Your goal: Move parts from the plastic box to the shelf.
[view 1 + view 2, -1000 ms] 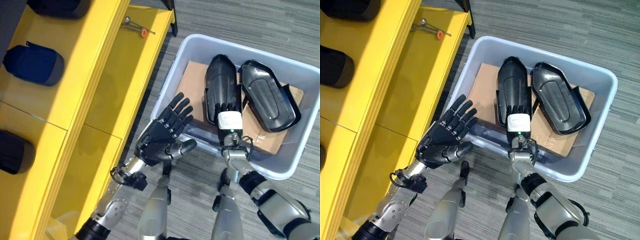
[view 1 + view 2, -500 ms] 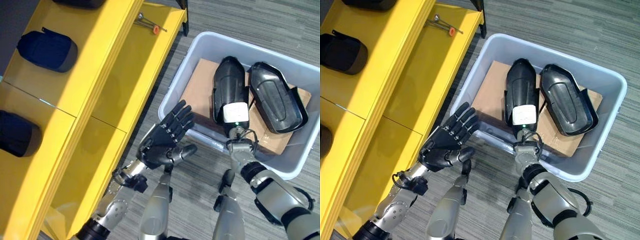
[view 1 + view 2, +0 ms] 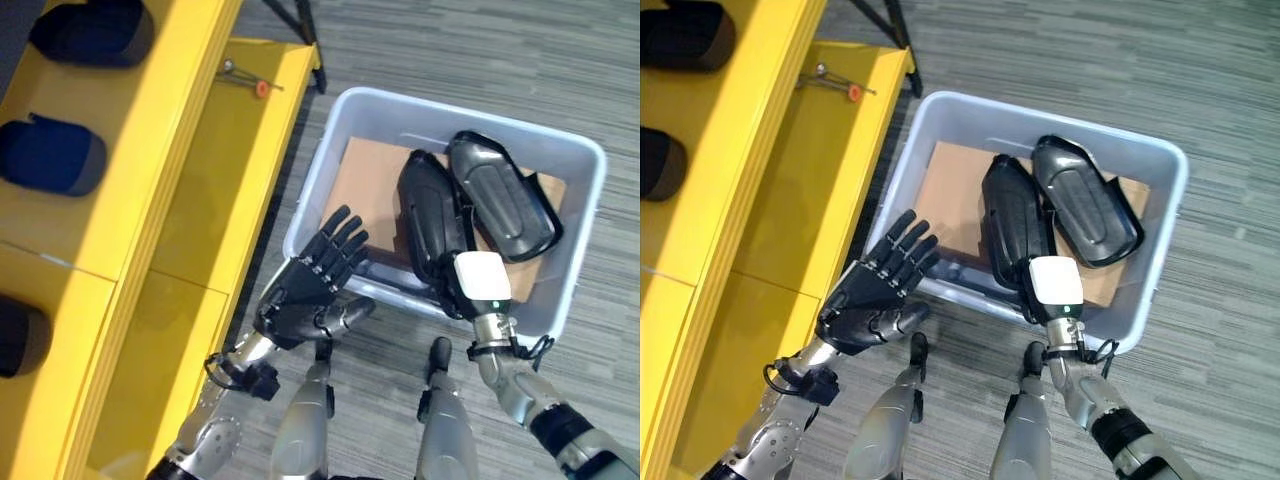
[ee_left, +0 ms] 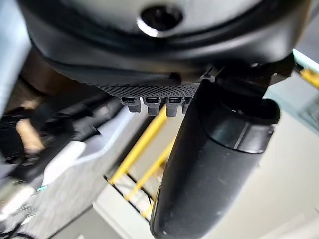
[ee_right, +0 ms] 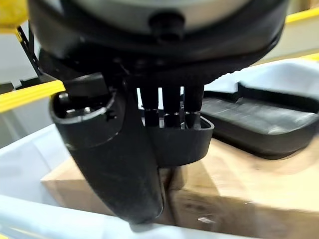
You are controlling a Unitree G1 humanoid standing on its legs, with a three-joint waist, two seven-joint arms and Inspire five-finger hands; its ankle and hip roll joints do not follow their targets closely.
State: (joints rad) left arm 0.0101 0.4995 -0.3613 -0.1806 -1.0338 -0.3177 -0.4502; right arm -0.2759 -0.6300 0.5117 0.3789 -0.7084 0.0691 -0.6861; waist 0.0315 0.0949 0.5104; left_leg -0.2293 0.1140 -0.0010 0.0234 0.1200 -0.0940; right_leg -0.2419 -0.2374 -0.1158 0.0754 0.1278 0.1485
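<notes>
1. We see the yellow shelf (image 3: 150, 180) along the left side, with dark rounded parts (image 3: 50, 155) lying on its upper level and a small tool with an orange tip (image 3: 250, 82) on its lower level.
2. Just beside the shelf, the pale plastic box (image 3: 330, 170) sits on the grey floor (image 3: 520, 60), with brown cardboard (image 3: 365, 190) boxes lining its bottom.
3. 2 black parts lie side by side on the cardboard: the nearer part (image 3: 430, 225) and the farther part (image 3: 500, 195).
4. Our right hand (image 3: 478, 285) reaches over the box's near rim, its fingers hooked over the edge of the nearer part and its thumb closed against it.
5. Our left hand (image 3: 305, 290) hovers by the box's near left corner, fingers straight and spread, holding nothing.
</notes>
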